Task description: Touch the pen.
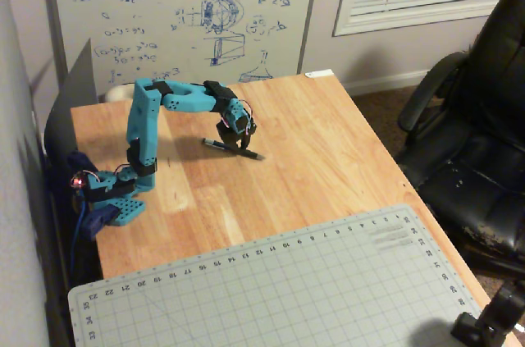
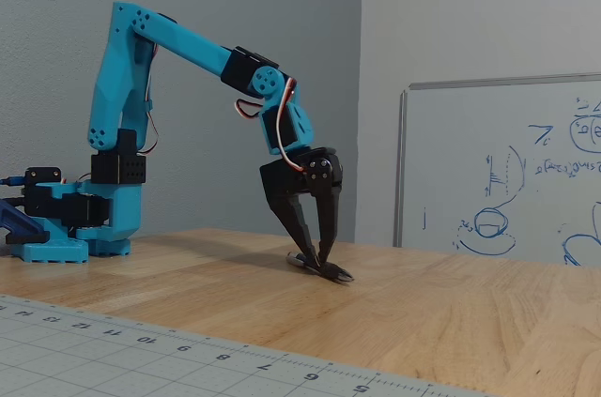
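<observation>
The pen (image 1: 256,155) is a thin dark stick lying flat on the wooden table (image 1: 328,158), running left to right in a fixed view. The blue arm reaches from its base (image 1: 115,203) out over it. My black gripper (image 1: 239,148) points straight down, and its tips rest on the middle of the pen. In the low fixed view the gripper (image 2: 317,262) stands like a narrow V with the tips together, touching the pen (image 2: 336,274), which lies slantwise on the table. The gripper's fingers hide the pen's middle.
A grey cutting mat (image 1: 287,281) covers the table's near part and also shows in the low fixed view (image 2: 94,341). A whiteboard (image 1: 180,11) stands behind the table. A black office chair (image 1: 476,134) is at the right, and a black clamp (image 1: 492,322) sits at the near right corner.
</observation>
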You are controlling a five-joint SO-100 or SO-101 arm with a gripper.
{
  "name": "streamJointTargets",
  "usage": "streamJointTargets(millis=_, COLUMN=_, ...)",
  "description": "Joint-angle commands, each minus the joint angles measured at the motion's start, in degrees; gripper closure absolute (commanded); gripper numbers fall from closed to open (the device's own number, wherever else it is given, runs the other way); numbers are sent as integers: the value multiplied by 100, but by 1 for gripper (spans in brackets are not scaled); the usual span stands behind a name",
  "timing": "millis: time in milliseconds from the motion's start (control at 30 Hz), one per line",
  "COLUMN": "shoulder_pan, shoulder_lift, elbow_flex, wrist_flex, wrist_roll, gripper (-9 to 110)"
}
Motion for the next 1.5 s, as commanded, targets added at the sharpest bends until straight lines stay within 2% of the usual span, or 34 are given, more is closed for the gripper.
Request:
streamJointTargets(millis=0, shoulder_pan=-97, shoulder_lift=562, elbow_flex=-606, wrist_flex=-35, wrist_roll=44, gripper=101)
streamJointTargets(millis=267, shoulder_pan=-97, shoulder_lift=158, elbow_flex=-1002, wrist_flex=18, wrist_roll=44, gripper=101)
streamJointTargets(millis=1467, shoulder_pan=-9, shoulder_lift=-167, elbow_flex=-782, wrist_flex=53, wrist_roll=44, gripper=101)
